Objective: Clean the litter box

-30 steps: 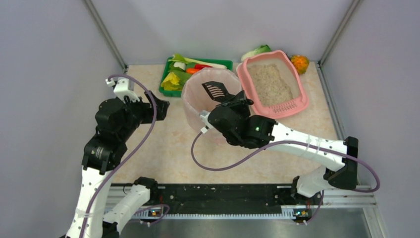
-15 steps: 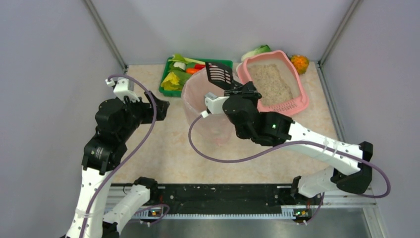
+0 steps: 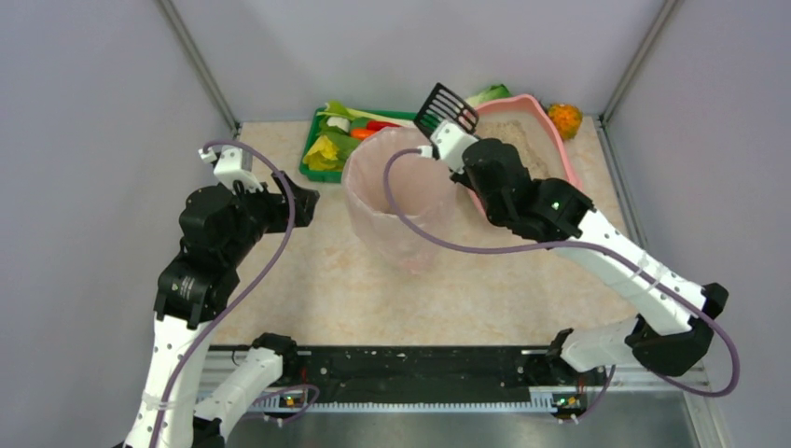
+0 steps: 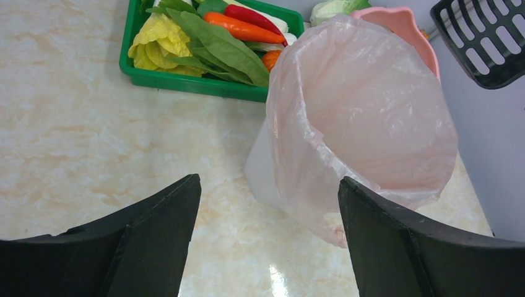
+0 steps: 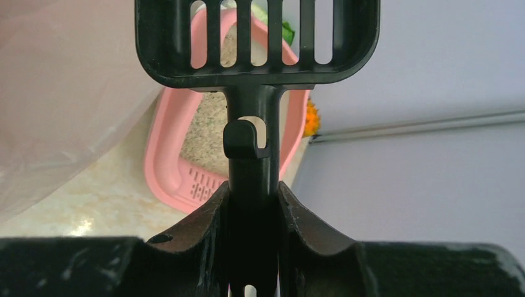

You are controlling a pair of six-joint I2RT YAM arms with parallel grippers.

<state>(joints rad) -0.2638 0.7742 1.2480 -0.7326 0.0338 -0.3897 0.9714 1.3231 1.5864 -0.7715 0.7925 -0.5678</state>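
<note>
**Two arms tackling litter duty, one scoop hanging between bin and box**

High over the table at left, the left gripper is idling with its jaws spread wide and empty. It is facing the bag-lined bin, seemingly keeping clear of the work. At mid-frame, the right gripper is clamping the black slotted scoop by its handle. The scoop's head is riding high near the bin's far rim, apparently empty and poised to dip. Beyond it, at upper right, the pink litter box is sitting by the back wall, holding beige litter. At upper centre, a green vegetable tray is lying beside the bin. No brand, label or writing is showing.
</note>
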